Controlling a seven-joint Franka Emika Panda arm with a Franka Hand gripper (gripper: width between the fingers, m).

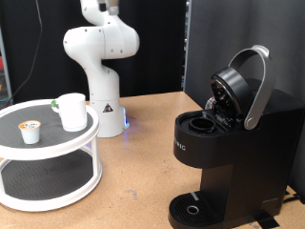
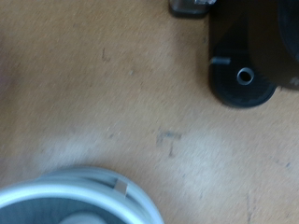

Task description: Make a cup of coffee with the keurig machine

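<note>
black keurig machine (image 1: 229, 153) (silver-grey lid handle), white cup (image 1: 71, 112), white arm (image 1: 100, 57), tan table (image 1: 143, 172)

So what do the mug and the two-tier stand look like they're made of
The mug looks like glazed white ceramic: smooth, opaque, thick-walled. The stand seems to be white painted metal or plastic, with a dark mesh-like lower shelf; the exterior view is too coarse to settle which. The tool is not in view.

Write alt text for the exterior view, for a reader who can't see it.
A black keurig machine stands with its lid raised and pod chamber open at the exterior view's right. At the left, a white cup and a small pod sit on a round two-tier stand. The white robot arm rises behind; its gripper is out of frame.
</note>
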